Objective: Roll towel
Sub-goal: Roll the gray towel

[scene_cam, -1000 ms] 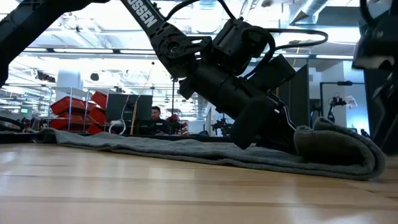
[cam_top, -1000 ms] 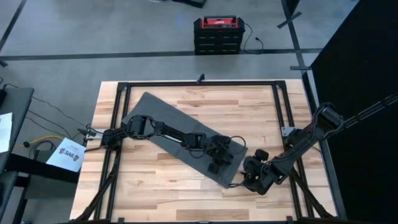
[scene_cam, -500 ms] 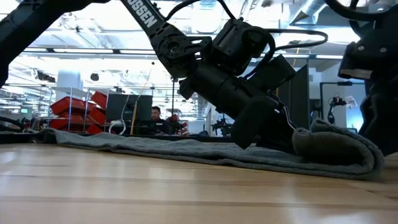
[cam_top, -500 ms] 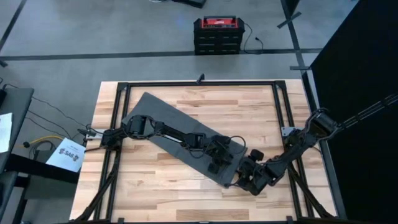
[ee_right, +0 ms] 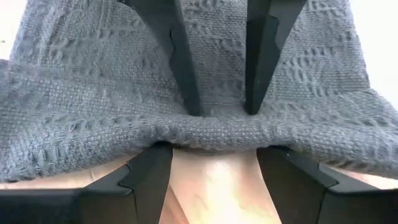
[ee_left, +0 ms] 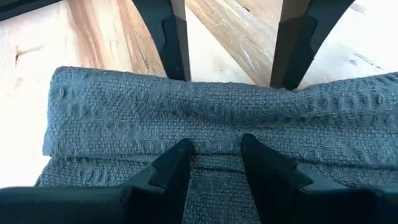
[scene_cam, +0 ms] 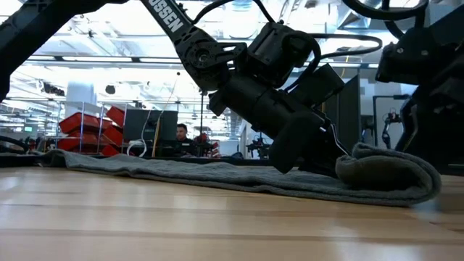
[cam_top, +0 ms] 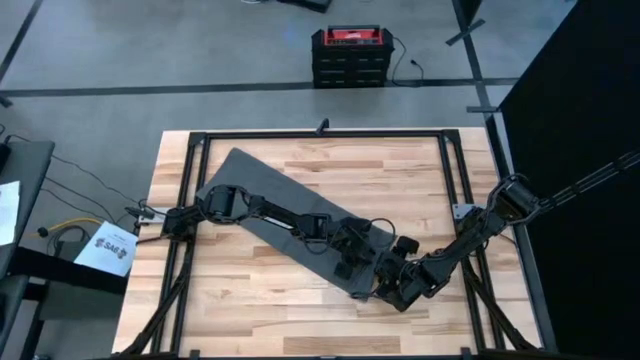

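The dark grey towel (cam_top: 262,190) lies flat and slantwise on the wooden table, from far left to near right. Its near right end is curled into a low roll (scene_cam: 388,172). My left gripper (cam_top: 352,260) reaches along the towel and stands open just behind that roll (ee_left: 205,106). My right gripper (cam_top: 386,283) comes from the right, low over the table, open at the roll's outer side (ee_right: 205,134). The two pairs of fingers face each other across the roll. My left gripper sets both fingertips (ee_left: 180,155) down on the flat towel right behind the roll, slanting down from the table's left. Nothing is pinched between them. My right gripper meets the roll's lower outer edge (ee_right: 155,140) with its two spread fingertips (ee_right: 152,165), nearly level from the table's right. The roll's edge arches over them, with bare wood between the fingers.
A black metal frame (cam_top: 190,200) runs around the tabletop. Bare wood (cam_top: 400,180) lies far right of the towel and along the near edge (cam_top: 270,320). A red and black case (cam_top: 350,55) stands on the floor beyond the far edge. A person (scene_cam: 181,134) sits far behind.
My right gripper has moved toward the table's left, up to the towel's rolled end. The roll has been nudged leftward and keeps about the same shape; the flat part of the towel has stayed put.
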Available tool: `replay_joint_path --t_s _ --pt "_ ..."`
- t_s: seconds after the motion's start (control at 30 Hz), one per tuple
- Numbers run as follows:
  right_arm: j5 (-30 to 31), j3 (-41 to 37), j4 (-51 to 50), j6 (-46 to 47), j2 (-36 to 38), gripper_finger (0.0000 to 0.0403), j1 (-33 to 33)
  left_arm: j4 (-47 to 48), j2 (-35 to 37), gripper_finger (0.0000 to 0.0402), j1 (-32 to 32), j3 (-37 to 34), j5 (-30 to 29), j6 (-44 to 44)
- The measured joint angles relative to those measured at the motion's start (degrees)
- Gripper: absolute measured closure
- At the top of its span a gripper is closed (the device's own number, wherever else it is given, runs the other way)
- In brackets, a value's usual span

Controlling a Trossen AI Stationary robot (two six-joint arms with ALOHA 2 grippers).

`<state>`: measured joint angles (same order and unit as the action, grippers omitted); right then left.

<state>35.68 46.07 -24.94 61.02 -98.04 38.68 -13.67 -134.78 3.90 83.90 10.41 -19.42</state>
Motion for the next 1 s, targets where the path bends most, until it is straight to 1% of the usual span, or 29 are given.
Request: replay_joint_path --t_s 0.17,0.27,0.5,0.7,0.83,0.9,1.0 --pt "0.05 1.24 -3.11 -0.02 0.02 0.0177 0.02 -0.04 0.0 0.0268 0.0 0.0 -0.02 -0.25" --pt "0.09 1.51 -3.26 -0.05 0.05 0.0177 -0.08 0.0 0.23 0.0268 0.0 -0.02 -0.04 -0.29" --pt "0.28 1.54 -3.25 -0.05 0.11 0.0177 -0.39 4.53 3.91 0.0268 -0.11 -0.33 -1.48 -0.28" --pt "0.24 1.54 -3.37 -0.55 0.15 0.0177 -0.7 6.59 5.03 0.0268 -0.11 -0.39 -1.64 -0.48" --pt "-1.65 1.51 -3.59 -0.19 0.17 0.0177 -0.48 6.35 5.03 0.0268 -0.07 -0.37 -1.62 -0.59" --pt "-2.91 0.55 -1.56 -0.22 0.1 0.0177 -0.42 6.24 5.03 0.0268 -0.07 -0.37 -1.62 -0.61" --pt "-3.87 -2.1 4.56 -0.85 -0.36 0.0177 -0.92 6.14 5.03 0.0268 -0.07 -0.33 -1.57 -0.59"
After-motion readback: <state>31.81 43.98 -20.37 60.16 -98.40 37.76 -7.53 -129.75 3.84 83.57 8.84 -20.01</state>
